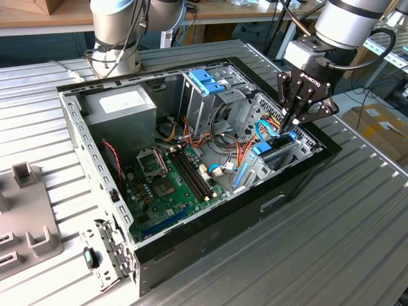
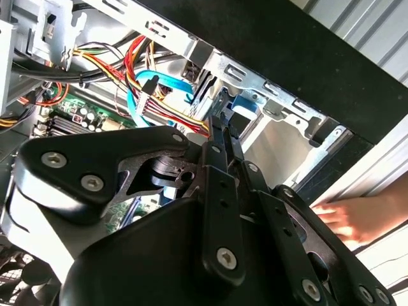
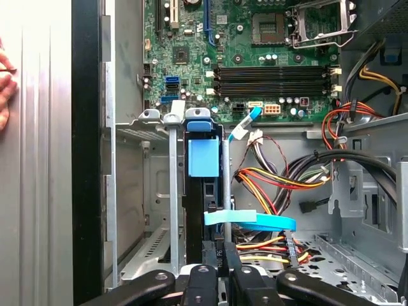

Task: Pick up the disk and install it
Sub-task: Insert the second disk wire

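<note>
Already, the disk (image 3: 203, 191) stands on edge in a drive bay at the exterior view's right of the open computer case (image 1: 191, 236) on the table (image 1: 344, 223). The end effector (image 1: 294, 121), fingers narrow, is close by its edge; it seems nearly seated.

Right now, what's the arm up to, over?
Gripper shut, tips down at the drive bay. Disk standing on edge in the bay slot. Blue cable crossing close beside the gripper.

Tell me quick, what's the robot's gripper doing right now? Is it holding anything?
Gripper: closed, lowered at the drive bay of the open black computer case, right over the bright blue plastic carrier standing in the bay; whether it is gripping anything cannot be told.
</note>
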Robot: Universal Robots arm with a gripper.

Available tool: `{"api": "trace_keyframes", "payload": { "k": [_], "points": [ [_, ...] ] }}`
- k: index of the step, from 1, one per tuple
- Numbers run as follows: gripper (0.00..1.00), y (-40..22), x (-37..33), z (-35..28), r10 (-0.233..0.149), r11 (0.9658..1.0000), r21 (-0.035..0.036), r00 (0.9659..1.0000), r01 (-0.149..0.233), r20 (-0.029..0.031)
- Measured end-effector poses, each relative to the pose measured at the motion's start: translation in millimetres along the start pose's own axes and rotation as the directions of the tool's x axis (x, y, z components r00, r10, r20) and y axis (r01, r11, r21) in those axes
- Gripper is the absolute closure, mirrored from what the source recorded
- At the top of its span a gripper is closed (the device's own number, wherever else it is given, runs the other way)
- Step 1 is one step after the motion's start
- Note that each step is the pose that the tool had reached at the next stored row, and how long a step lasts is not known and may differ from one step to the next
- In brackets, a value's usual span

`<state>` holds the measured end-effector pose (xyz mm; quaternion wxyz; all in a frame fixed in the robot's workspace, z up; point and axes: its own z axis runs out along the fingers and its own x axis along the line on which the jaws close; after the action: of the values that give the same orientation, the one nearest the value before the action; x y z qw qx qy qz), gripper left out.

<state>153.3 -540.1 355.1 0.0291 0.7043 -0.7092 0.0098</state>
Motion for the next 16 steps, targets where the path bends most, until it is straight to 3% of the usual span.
{"api": "trace_keyframes", "payload": {
  "k": [2, 16],
  "points": [
    [0.84, 0.0, 0.0, 0.0, 0.0, 1.0, -0.0001, 1.0, 0.0, 0.0078],
    [0.84, 0.4, 1.0, 3.5, 0.001, 1.0, -0.0008, 1.0, -0.001, 0.009]
  ]
}}
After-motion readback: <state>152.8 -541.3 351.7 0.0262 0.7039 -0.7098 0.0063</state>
